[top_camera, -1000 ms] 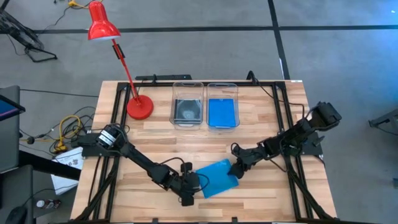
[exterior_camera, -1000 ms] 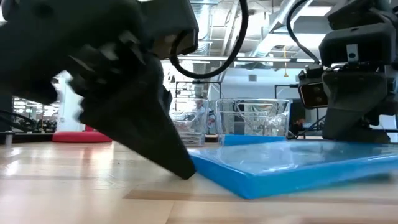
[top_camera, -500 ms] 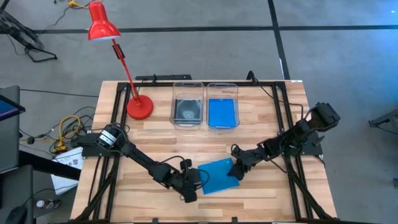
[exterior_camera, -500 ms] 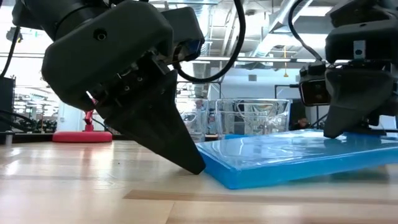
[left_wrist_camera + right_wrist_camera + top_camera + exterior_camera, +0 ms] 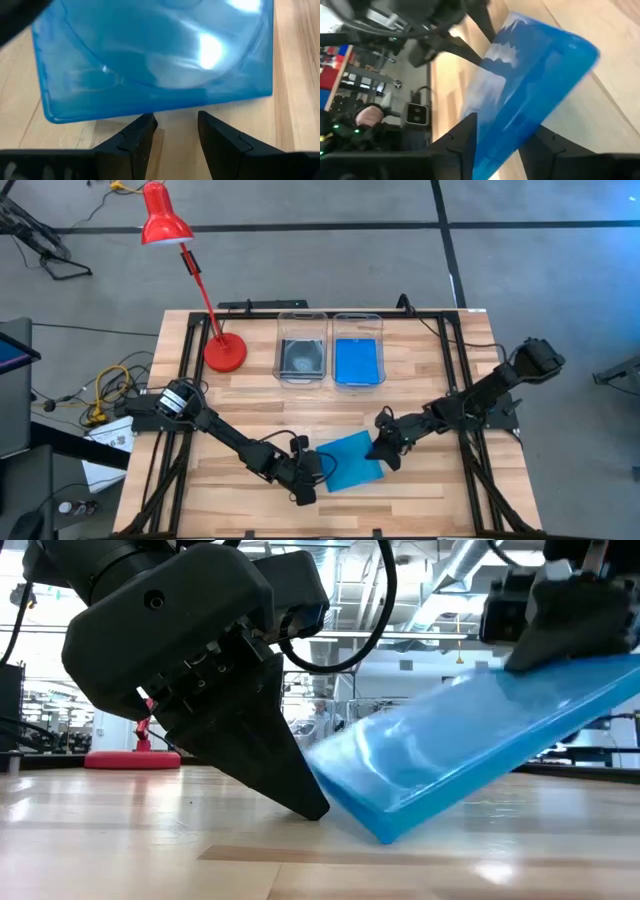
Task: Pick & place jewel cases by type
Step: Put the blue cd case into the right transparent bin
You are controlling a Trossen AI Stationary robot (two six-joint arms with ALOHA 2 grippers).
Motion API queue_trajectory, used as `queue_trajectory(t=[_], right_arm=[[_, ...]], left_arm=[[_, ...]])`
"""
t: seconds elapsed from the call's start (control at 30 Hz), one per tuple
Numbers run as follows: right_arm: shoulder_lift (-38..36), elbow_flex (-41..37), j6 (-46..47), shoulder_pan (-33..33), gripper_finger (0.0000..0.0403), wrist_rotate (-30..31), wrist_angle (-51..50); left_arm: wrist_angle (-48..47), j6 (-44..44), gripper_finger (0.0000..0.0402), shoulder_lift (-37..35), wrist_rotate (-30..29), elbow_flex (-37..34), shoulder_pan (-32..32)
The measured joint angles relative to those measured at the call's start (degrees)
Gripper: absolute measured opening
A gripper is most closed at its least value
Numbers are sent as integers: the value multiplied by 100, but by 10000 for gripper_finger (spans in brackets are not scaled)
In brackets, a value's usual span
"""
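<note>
**Inspector A:** Location of the blue case (image 5: 350,462)?

**Inspector B:** On the table (image 5: 250,395), on the near side of the bins. It is tilted: one edge rests on the wood, the opposite edge is raised off it, as the low view shows (image 5: 470,750).

**A:** Right gripper (image 5: 384,451) relative to the case?

**B:** At the raised edge, the one farther from the lamp (image 5: 185,260). In its wrist view the two fingers (image 5: 462,142) sit on either face of the case (image 5: 530,100), clamped on that edge. The case hangs from this grip at the high end.

**A:** Left gripper (image 5: 305,480)?

**B:** At the low edge, the one nearer the lamp. Its tip is down on the wood, just beside the case's resting edge; the low view shows it (image 5: 300,802) close against that edge. In the left wrist view the fingers (image 5: 137,140) stand apart with bare wood between them, and the case (image 5: 155,55) lies just beyond their tips, not between them. It holds nothing.

**A:** Bins?

**B:** Two clear bins side by side beyond the case. The bin nearer the lamp (image 5: 301,358) holds a dark case; the other bin (image 5: 357,360) holds a blue one.
</note>
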Motion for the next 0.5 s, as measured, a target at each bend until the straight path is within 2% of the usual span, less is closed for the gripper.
queue_trajectory(t=[0.3,0.5], right_arm=[[-612,3,-259,97,56,326,-537],[-860,9,-350,159,44,474,-833]], left_arm=[[-9,56,153,0,-24,0,-7],[-9,140,153,0,-42,0,-7]])
